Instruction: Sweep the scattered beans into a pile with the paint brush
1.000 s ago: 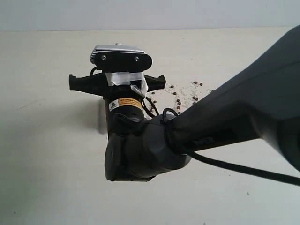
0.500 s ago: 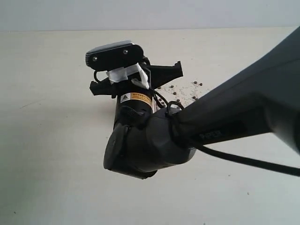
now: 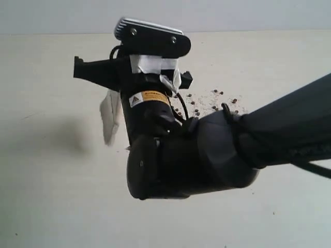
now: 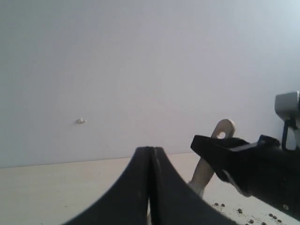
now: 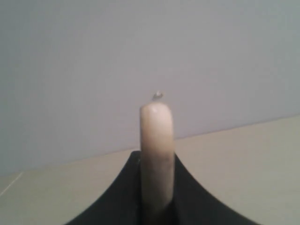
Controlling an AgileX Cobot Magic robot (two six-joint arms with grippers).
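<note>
The paint brush is held in my right gripper (image 5: 157,157), which is shut on the cream handle (image 5: 156,140). In the exterior view the right gripper (image 3: 85,71) sits left of centre, and the pale bristles (image 3: 110,116) hang blurred below it. The beans (image 3: 207,103) lie scattered with pale grit to the right of the wrist, partly hidden by the arm. The left wrist view shows the handle's holed end (image 4: 224,133) sticking up past the right gripper (image 4: 206,143), with some beans (image 4: 243,212) on the table. My left gripper (image 4: 151,150) is shut with nothing in it.
The bulky right arm (image 3: 232,150) crosses the exterior view from the right and covers much of the table (image 3: 51,196). A plain pale wall (image 4: 140,56) stands behind. A few thin dark specks (image 3: 274,212) lie near the front right.
The right wrist has risen and turned. The gripper has swung to the left, and the brush bristles have come into view left of the wrist, away from the beans.
</note>
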